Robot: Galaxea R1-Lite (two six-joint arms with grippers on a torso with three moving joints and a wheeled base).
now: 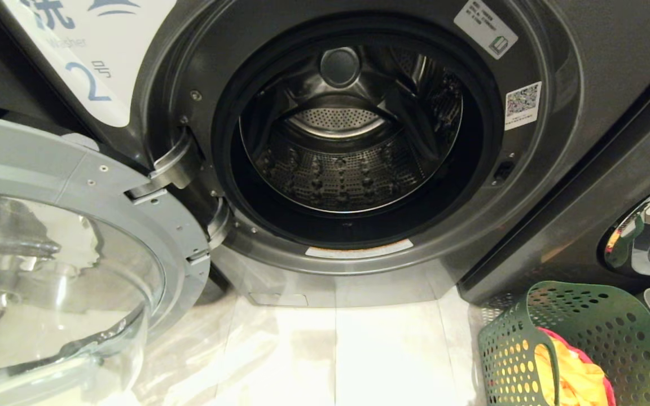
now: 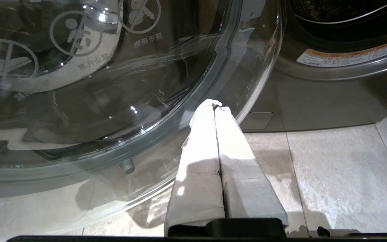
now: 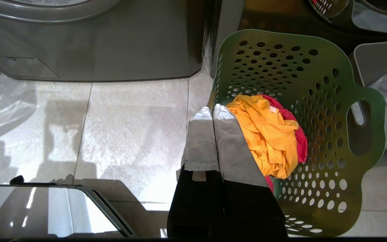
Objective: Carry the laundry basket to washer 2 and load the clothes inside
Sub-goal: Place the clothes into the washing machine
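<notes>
- Washer 2 (image 1: 584, 113) filled most of our head view, drum bare, blue "2" label at upper left.
- Its glass door (image 1: 60, 270) hung swung wide on our left, hinged beside the opening.
- Laundry basket (image 1: 584, 316) sat on the tile floor (image 1: 359, 355) at our lower right, just beside the washer's front corner.
- Grey bin (image 3: 375, 60) with white bag material stood just beyond the basket.
- Clothes (image 3: 267, 134) lay in the basket: yellow on top, pink-red under it.
- Our left hand (image 2: 215, 105) hovered by the door's lower rim, fingers pressed together, holding nothing.
- Our right hand (image 3: 212, 108) hung over the basket's near rim, fingers together, holding nothing.
</notes>
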